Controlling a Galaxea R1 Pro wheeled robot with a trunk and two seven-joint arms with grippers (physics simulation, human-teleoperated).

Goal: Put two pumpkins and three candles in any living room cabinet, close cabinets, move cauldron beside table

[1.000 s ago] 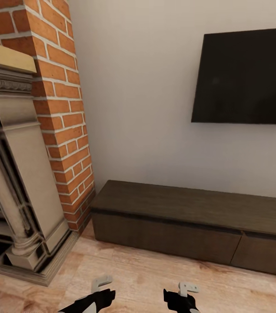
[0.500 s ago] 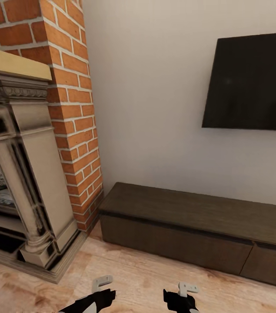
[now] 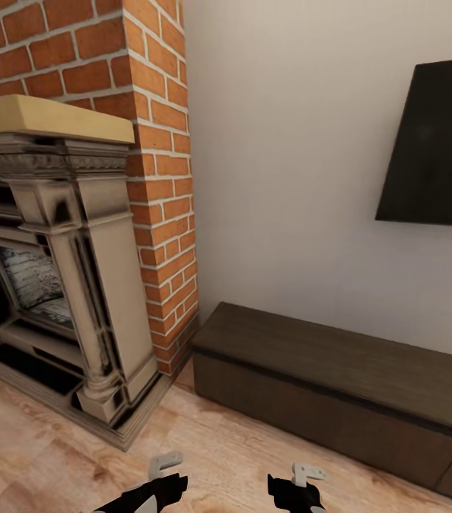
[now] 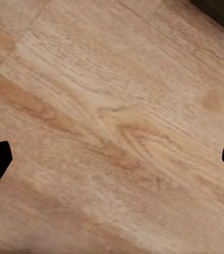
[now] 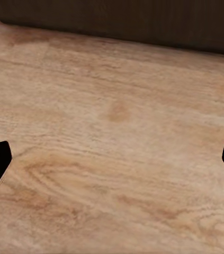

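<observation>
The cabinet (image 3: 339, 360), a long low dark-brown unit, stands against the white wall at lower right with its drawer fronts shut. Its dark front also runs along one edge of the right wrist view (image 5: 122, 21). My left gripper (image 3: 158, 488) and right gripper (image 3: 293, 491) hang low at the bottom edge of the head view, over the wood-plank floor in front of the cabinet. In the wrist views both the left gripper (image 4: 112, 164) and the right gripper (image 5: 112, 164) are open, with only floor between the fingers. The pumpkins, candles, cauldron and table are out of view.
An ornate grey fireplace (image 3: 76, 285) with a tan mantel stands at left against a red-brick chimney (image 3: 161, 214), its base step reaching onto the floor. A black TV (image 3: 439, 149) hangs on the wall above the cabinet. Open floor (image 3: 55, 456) lies at lower left.
The whole head view has swung left: the camera turned, so the fireplace shows more and the TV and cabinet sit further right. Both grippers hold the same pose.
</observation>
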